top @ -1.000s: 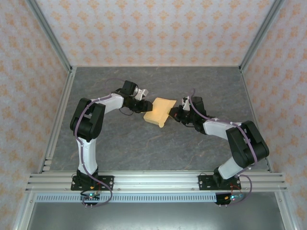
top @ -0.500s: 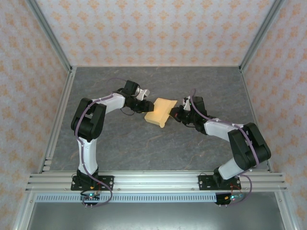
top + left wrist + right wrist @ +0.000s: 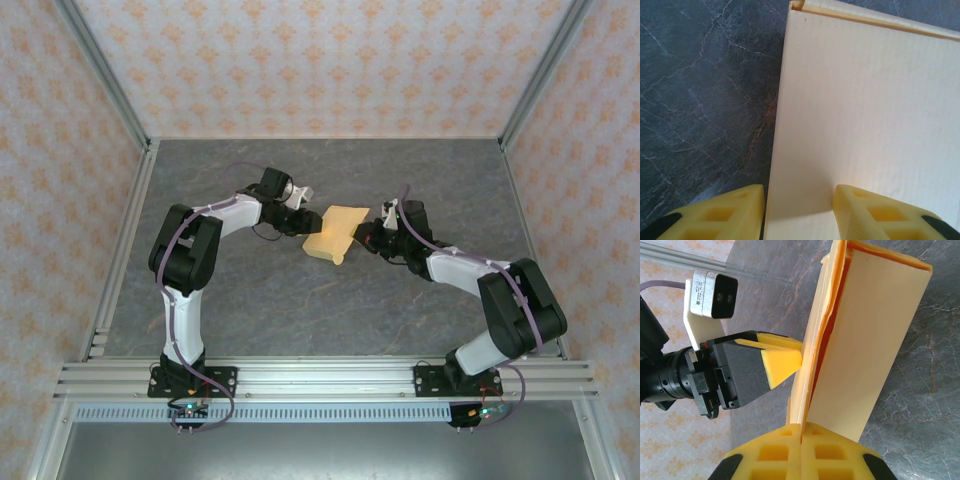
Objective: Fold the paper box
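Right claw (image 3: 801,429), at three o'clock of the paper box (image 3: 335,230), is clenched on its edge. Left claw (image 3: 799,202), at nine o'clock, is spread, fingertips against a panel.

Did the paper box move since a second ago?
No, not noticeably. The paper box sits in the same place relative to the table's back edge, with the right gripper shut on it.

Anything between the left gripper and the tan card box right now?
Nothing visible. The left gripper is at the light tan folded card box, its fingers apart at one edge; the right gripper is shut on another edge.
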Available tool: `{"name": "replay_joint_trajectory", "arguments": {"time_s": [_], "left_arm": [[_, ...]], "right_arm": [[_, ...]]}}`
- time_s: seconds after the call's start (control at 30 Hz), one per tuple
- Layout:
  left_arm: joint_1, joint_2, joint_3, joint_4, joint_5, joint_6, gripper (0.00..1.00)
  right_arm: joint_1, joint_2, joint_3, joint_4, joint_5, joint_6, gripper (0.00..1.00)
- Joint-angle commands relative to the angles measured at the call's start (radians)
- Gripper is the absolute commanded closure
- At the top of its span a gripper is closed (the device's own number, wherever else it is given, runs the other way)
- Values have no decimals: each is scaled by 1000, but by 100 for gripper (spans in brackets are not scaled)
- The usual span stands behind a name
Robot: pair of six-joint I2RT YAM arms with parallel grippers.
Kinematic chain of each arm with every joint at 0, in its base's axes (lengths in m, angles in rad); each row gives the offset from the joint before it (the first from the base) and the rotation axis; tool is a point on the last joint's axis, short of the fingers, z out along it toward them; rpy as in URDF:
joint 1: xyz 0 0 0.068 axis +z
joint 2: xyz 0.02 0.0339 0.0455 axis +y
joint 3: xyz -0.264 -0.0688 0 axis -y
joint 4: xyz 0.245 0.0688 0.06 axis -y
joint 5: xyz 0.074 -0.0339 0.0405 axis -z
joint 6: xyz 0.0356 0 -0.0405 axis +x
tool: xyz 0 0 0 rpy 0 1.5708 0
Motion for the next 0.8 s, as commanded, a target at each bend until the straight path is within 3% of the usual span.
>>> {"name": "replay_joint_trajectory", "arguments": {"time_s": [0.0, 0.77], "left_arm": [[-59, 36, 5, -81, 52, 18, 57], [-66, 53, 38, -104, 56, 26, 56]], "right_arm": [[13, -18, 44, 29, 19, -31, 100], [20, 17, 84, -27, 40, -40, 100]]}}
